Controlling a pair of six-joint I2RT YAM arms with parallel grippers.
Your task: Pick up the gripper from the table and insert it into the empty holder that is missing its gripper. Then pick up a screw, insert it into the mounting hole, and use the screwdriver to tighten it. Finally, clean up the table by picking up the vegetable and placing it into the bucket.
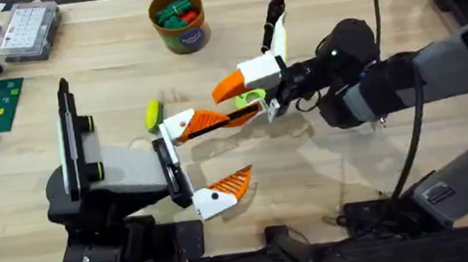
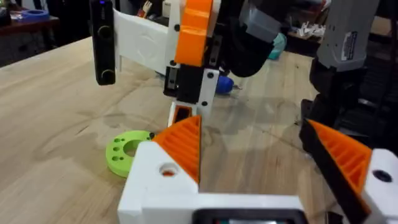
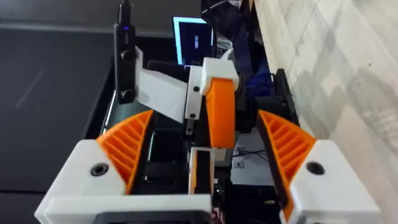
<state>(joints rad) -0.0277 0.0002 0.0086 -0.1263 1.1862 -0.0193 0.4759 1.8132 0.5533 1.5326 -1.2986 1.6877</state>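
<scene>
Orange ribbed finger piece point(image 1: 198, 122), on its white base, is sitting at the far end of the black holder bar point(image 1: 171, 165) on the grey left arm. A matching finger point(image 1: 225, 190) is sitting at the near end. The two are standing well apart, so the left gripper point(image 1: 237, 145) is gaping with nothing between its tips.

The right gripper point(image 3: 205, 124) is reaching in from the right and hovering just beside the far finger piece. Its own two fingers are spread wide and clamping nothing in the wrist view. Cannot tell whether it is touching the finger piece.

A green ring point(image 1: 154, 113) is lying on the wooden table point(image 1: 106, 70) just beside the finger piece's tip. The bucket point(image 1: 180, 34) is standing at the far edge, well apart, with green and red vegetables point(image 1: 176, 13) lying inside.
</scene>
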